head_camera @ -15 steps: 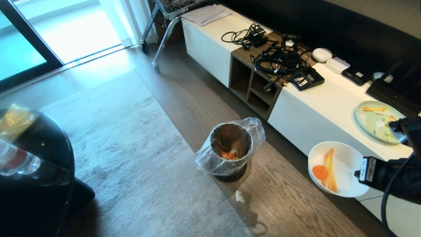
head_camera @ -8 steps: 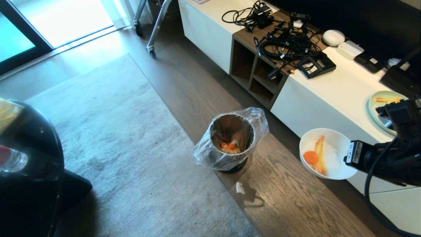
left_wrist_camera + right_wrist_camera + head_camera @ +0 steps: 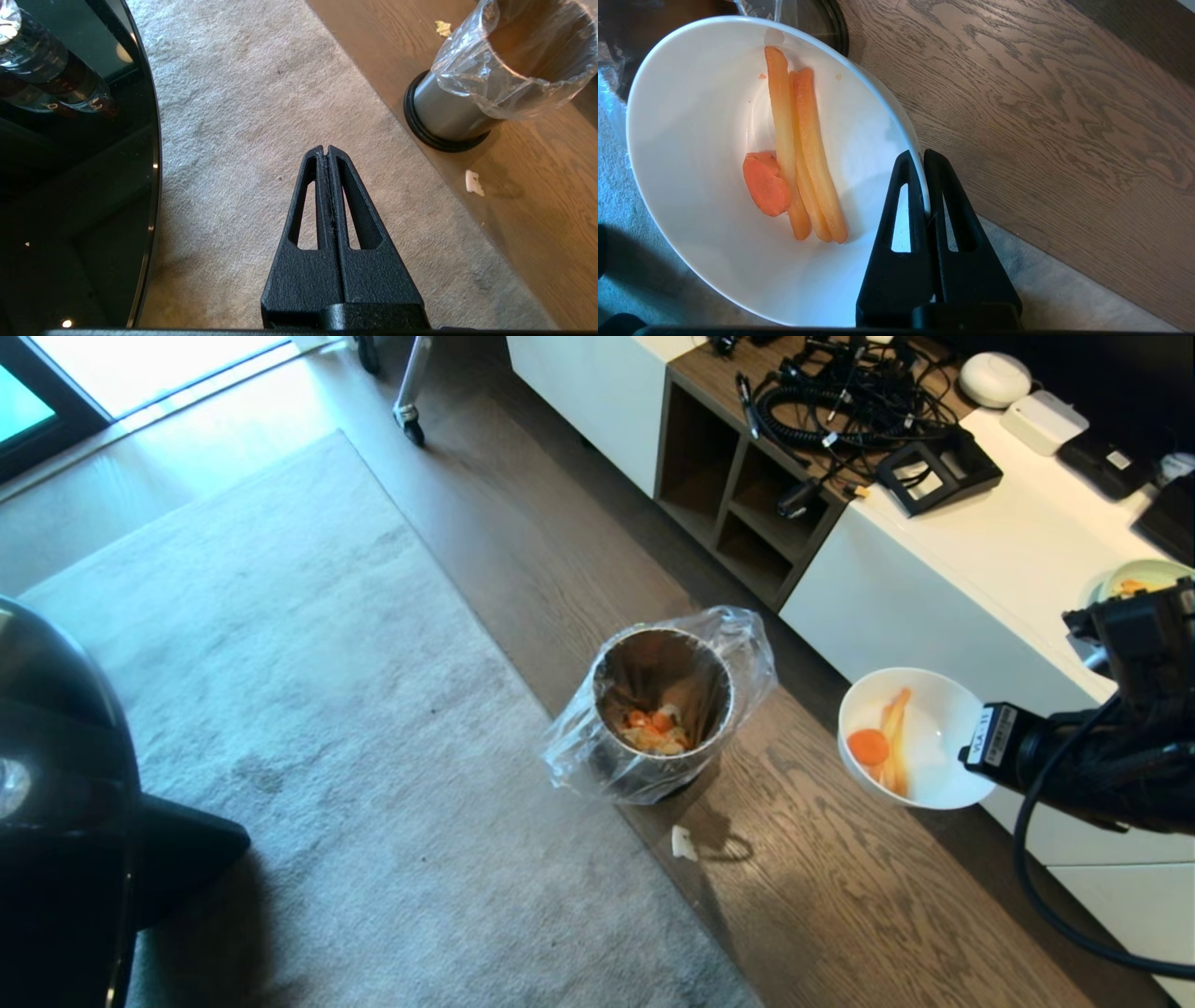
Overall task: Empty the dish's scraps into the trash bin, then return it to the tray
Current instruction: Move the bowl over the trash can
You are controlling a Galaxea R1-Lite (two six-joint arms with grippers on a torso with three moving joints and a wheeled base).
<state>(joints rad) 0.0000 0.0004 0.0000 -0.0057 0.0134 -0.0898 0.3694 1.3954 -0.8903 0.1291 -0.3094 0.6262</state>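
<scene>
White dish (image 3: 920, 737), one, held in the air by the right pincer (image 3: 923, 161), clenched on its rim, one finger inside and one outside. Dish sits to the right of the trash bin (image 3: 665, 709), above the wood floor (image 3: 822, 896), tilted. Scraps (image 3: 794, 154) in it: one orange carrot round, three pale orange strips lying side by side. One steel bin, clear liner over the rim, already has orange and pale bits at the bottom. One white crumb on the floor (image 3: 682, 843) near the bin base. Left pincer (image 3: 328, 154) empty, fingers pressed together, over the grey rug (image 3: 261, 93). One green plate (image 3: 1144, 581) on the white desk (image 3: 1008, 551), partly hidden.
</scene>
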